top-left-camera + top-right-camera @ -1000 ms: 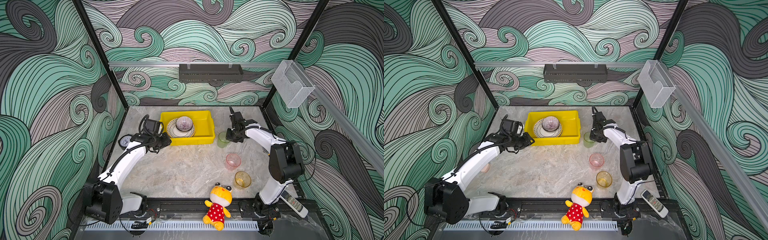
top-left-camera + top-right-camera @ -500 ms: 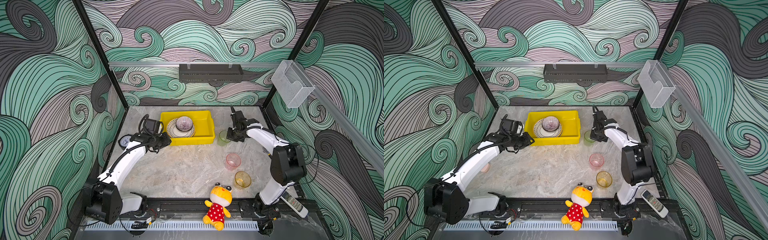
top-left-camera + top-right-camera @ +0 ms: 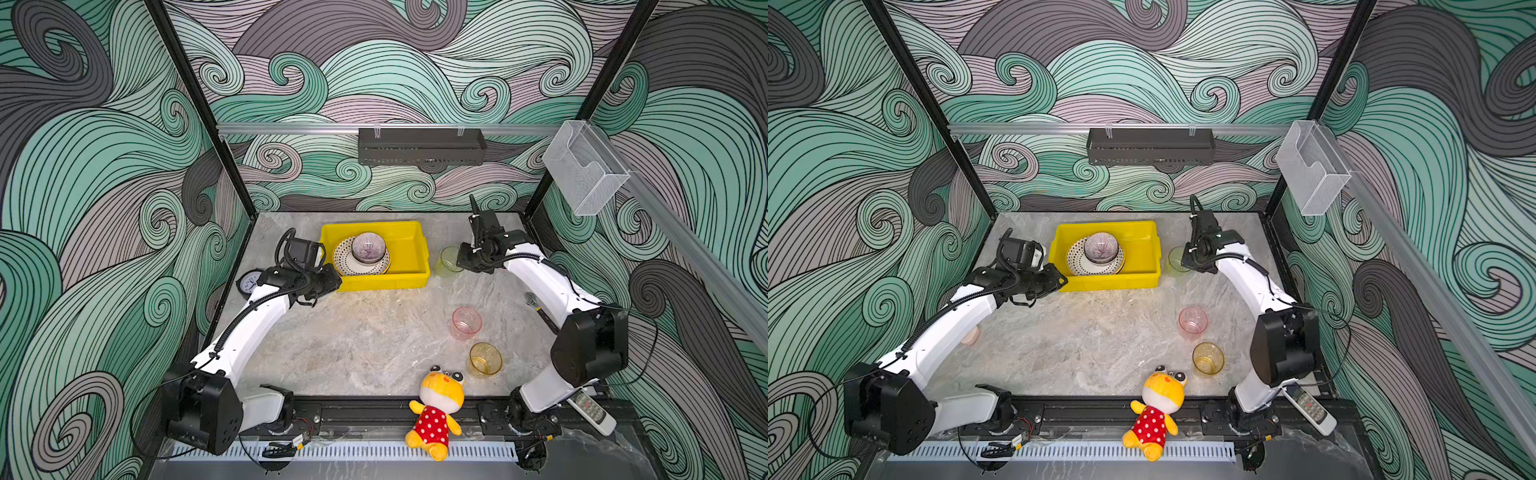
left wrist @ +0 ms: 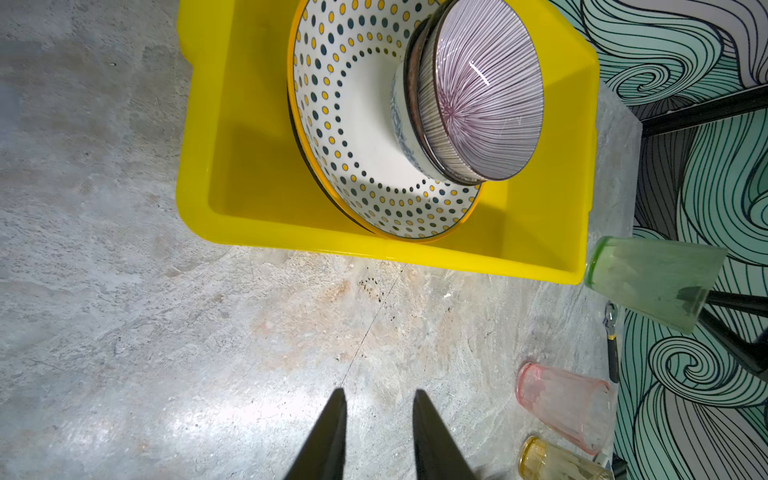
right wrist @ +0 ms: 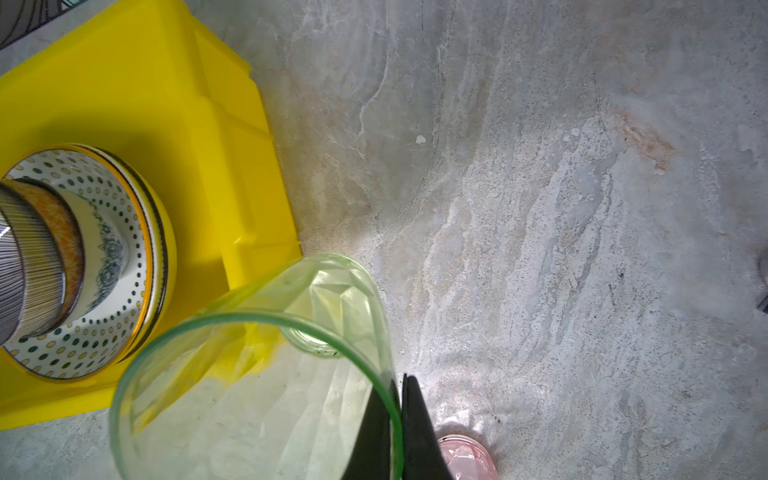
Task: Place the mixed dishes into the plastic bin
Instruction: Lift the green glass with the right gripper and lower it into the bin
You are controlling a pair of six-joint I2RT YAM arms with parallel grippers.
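Tabletop (image 3: 353,332) centre open; green cup (image 3: 449,262) just beside bin (image 3: 382,281) edge.

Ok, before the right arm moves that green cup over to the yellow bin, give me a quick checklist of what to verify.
1. Grip: ok. The right gripper is shut on the wall of the green cup, one finger inside, one outside.
2. Cup lifted off the table: ok.
3. Room in the yellow bin: ok. Its end nearest the cup is bare; the dotted plate and lilac bowl sit at the other end.
4. The left gripper out of the way: ok. Open, empty, above the table outside the bin.
5. The pink cup and amber cup: ok. Upright, away from the bin.
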